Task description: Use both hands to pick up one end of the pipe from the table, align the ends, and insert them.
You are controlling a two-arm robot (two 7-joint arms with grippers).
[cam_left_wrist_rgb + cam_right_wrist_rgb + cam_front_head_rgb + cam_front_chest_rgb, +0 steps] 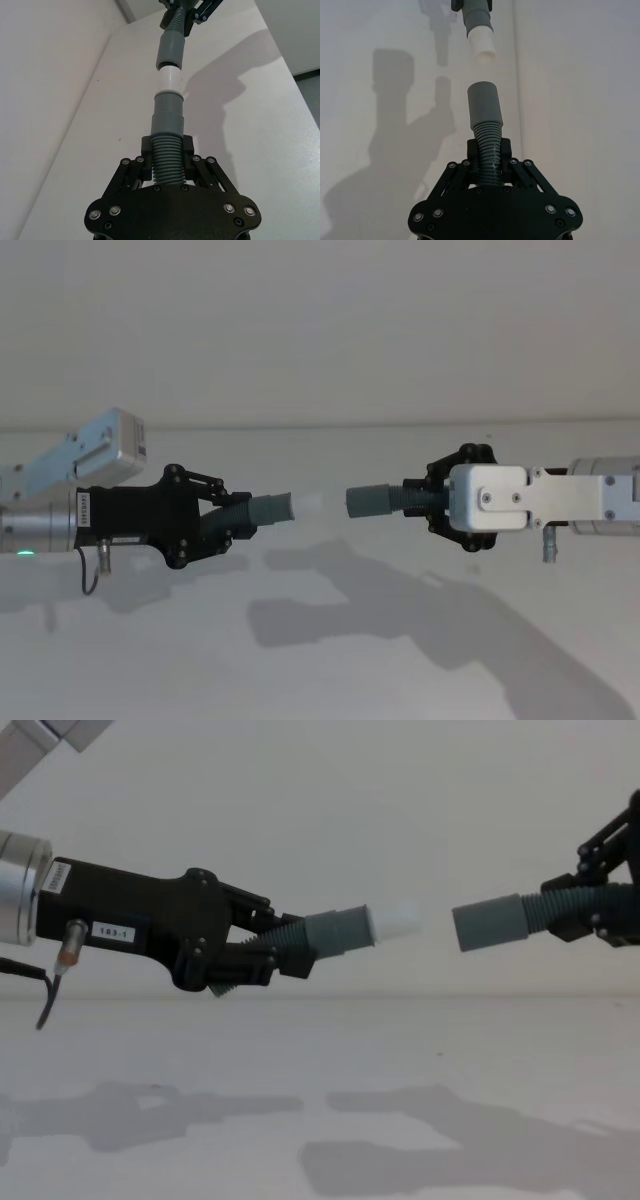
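Note:
Both pipe pieces are held in the air above the white table (330, 670). My left gripper (238, 517) is shut on the corrugated part of the piece (268, 510) whose grey cuff ends in a white plug tip (308, 506). My right gripper (415, 498) is shut on the other piece, whose plain grey cuff socket (368, 501) faces the tip. A short gap separates the two ends, seen also between tip (397, 923) and socket (488, 923). They are nearly level and in line. In the right wrist view the tip (481, 42) sits slightly off the socket's (485, 102) axis.
The arms' shadows fall on the table surface (320, 1060) below. A white wall (320, 330) rises behind the table's far edge. The left arm's silver wrist (40, 525) shows a green light.

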